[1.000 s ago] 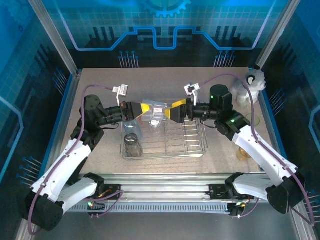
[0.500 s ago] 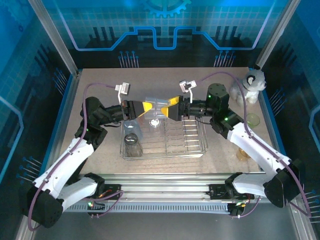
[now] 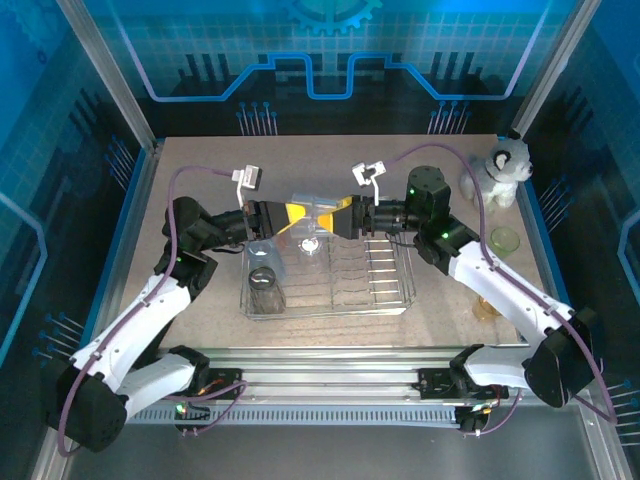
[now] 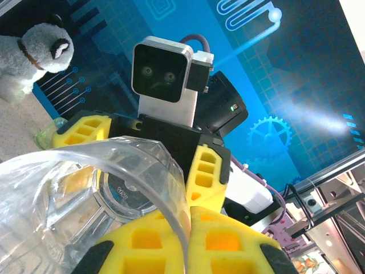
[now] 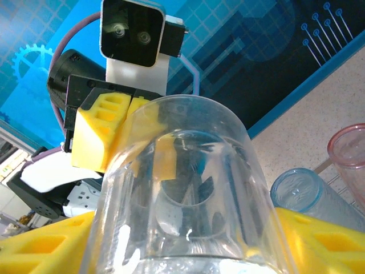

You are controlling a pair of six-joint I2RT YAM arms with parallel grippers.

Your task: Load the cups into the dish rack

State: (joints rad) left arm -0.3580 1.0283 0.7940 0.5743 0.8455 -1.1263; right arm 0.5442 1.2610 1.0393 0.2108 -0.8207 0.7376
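Blue-lit panels wall in the beige counter (image 3: 200,170), where both arms meet over the far edge of the dish rack (image 3: 390,300) with a clear cup (image 3: 312,218) in the air between them. This looks like a handover: the left end effector (image 3: 290,214) is clamped on the cup's rim wall and the right end effector (image 3: 336,216) straddles its base end, though I cannot tell whether it grips yet. The right should close firmly before the left lets go. The right wrist view brings out a blue cup (image 5: 308,194) and a pink rim (image 5: 349,154), while the top view shows a smoky cup (image 3: 265,285) standing in the rack's near-left corner.
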